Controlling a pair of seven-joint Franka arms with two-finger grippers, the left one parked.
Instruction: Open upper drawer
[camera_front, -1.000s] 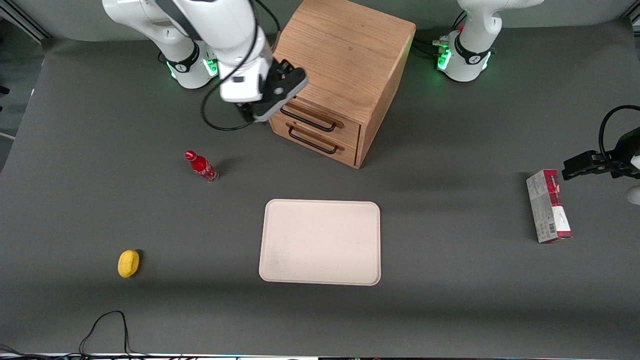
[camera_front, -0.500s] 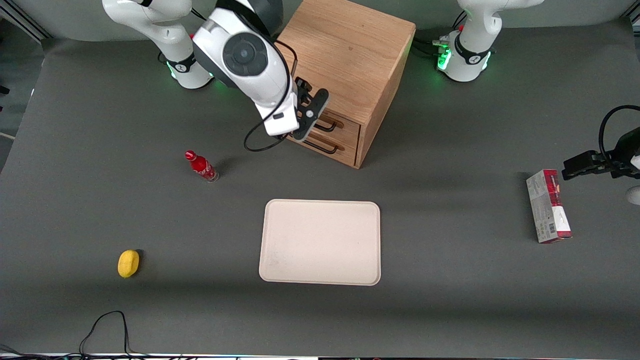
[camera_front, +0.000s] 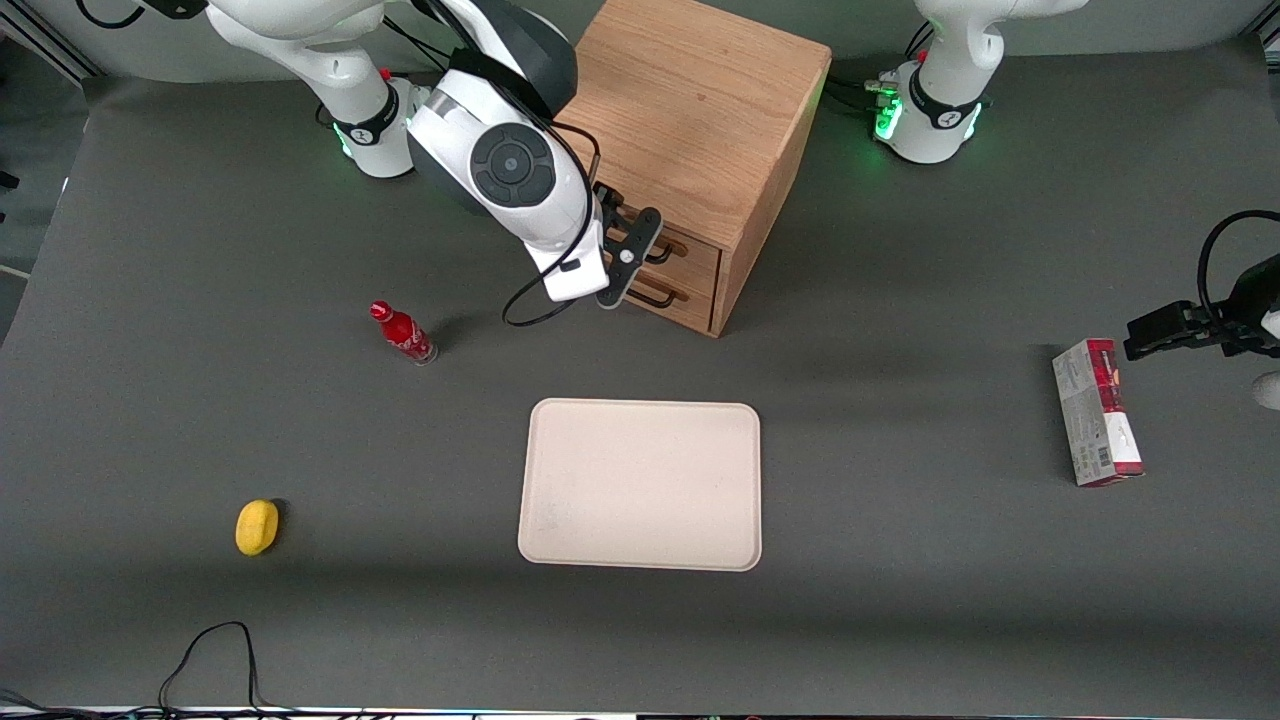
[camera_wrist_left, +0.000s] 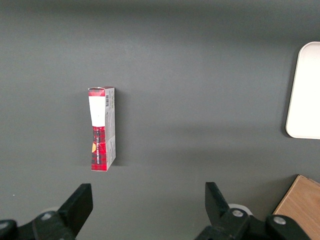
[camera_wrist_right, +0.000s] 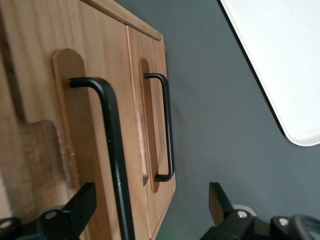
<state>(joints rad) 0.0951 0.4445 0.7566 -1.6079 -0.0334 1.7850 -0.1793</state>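
Observation:
The wooden cabinet (camera_front: 690, 110) stands at the back of the table with both drawers shut. The upper drawer (camera_front: 697, 262) has a long black wire handle (camera_front: 662, 254). The matching lower drawer (camera_front: 690, 303) sits under it. My right gripper (camera_front: 632, 262) is open, right in front of the drawer fronts at the height of the upper handle. In the right wrist view the upper handle (camera_wrist_right: 112, 145) runs between my two open fingertips (camera_wrist_right: 82, 202), and the gripper (camera_wrist_right: 150, 197) is not closed on it. The lower handle (camera_wrist_right: 167, 125) is beside it, farther off.
A red bottle (camera_front: 403, 333) stands nearer the front camera, toward the working arm's end. A cream tray (camera_front: 640, 485) lies mid-table. A yellow object (camera_front: 257, 527) lies near the front. A red and white box (camera_front: 1095, 412) lies at the parked arm's end (camera_wrist_left: 102, 129).
My gripper swung from beside the cabinet's corner across to the drawer fronts and came lower, ending in front of the upper handle. The drawers have not moved.

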